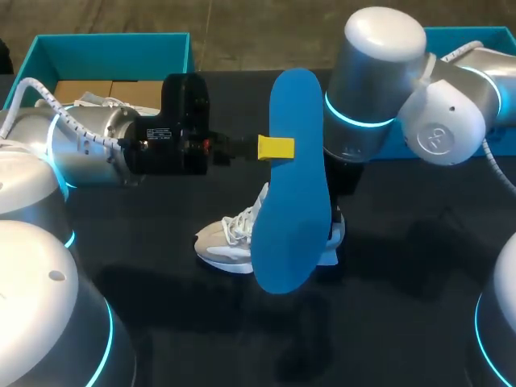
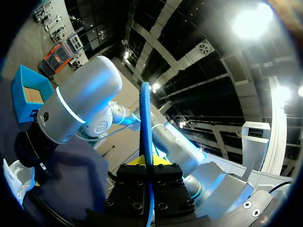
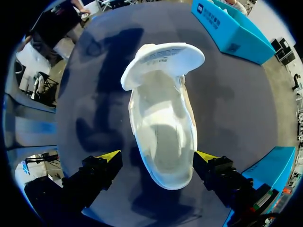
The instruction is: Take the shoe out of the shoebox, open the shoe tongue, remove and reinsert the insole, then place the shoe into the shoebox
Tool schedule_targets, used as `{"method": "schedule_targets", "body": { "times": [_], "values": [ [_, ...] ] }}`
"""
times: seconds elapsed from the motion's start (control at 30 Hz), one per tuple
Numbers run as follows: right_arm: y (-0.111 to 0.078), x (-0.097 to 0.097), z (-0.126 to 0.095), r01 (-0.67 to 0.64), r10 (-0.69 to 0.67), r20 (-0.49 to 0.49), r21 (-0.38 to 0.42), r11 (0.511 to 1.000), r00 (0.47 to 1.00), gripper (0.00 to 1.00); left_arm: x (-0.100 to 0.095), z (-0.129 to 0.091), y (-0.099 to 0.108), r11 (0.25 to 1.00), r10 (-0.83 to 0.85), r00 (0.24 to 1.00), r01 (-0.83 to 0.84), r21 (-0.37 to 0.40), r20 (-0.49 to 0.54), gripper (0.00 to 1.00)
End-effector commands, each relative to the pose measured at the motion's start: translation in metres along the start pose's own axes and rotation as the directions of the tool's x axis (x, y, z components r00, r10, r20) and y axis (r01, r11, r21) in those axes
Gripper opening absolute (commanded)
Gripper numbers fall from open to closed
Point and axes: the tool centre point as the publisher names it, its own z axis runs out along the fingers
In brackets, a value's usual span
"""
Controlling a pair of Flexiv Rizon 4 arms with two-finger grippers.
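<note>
Matte black bench (image 1: 403, 322), flat and dull, shadows on it. Left arm (image 1: 81, 145) comes in level above it: smooth silver cylinder shells with a cyan light ring, a ribbed white cable hose, then a black boxy wrist block. Right arm (image 1: 379, 72) has rounded glossy silver joints and drops straight down over the middle of the bench. Open teal cardboard shoebox (image 1: 113, 48) sits at the far left edge with brown board showing inside. A second teal box (image 1: 492, 40) is at the far right, mostly behind the right arm. Flat blue insole (image 1: 294, 210) is a thin, smooth, foot-shaped sheet, out of the shoe and held in the air with one face turned up over the bench centre. In the left wrist view it reads as a narrow blue strip. Left tool (image 1: 276, 148) is clamped on the insole's edge, yellow tips on both faces. White low-top sneaker (image 1: 226, 238) rests on its sole on the bench under the insole, outside both boxes, laces loose. From the right wrist view its padded tongue (image 3: 163, 56) is folded forward and the pale, smooth inner bed is exposed. Right tool (image 3: 156, 156) is spread wide astride the heel. One tip is at the heel's rim, the other clear of it, so it grips nothing.
</note>
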Motion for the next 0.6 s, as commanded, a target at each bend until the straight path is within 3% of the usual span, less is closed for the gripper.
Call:
{"method": "schedule_targets", "body": {
  "times": [0.03,0.17,0.6],
  "values": [
    [0.011,-0.01,-0.001,-0.002,0.002,0.024,0.02,1.0,1.0,1.0,0.0,0.001,0.0,1.0,0.0,1.0,0.0,0.0,0.0,0.0],
    [0.022,-0.023,0.0,-0.008,0.006,0.037,0.036,0.999,0.999,1.0,0.0,0.001,0.0,1.0,0.0,1.0,0.0,0.0,0.0,0.0],
    [0.045,-0.059,0.032,0.038,-0.039,0.007,0.041,0.998,0.999,1.0,0.0,0.001,0.0,1.0,0.0,1.0,0.0,0.0,0.0,0.0]
  ]
}}
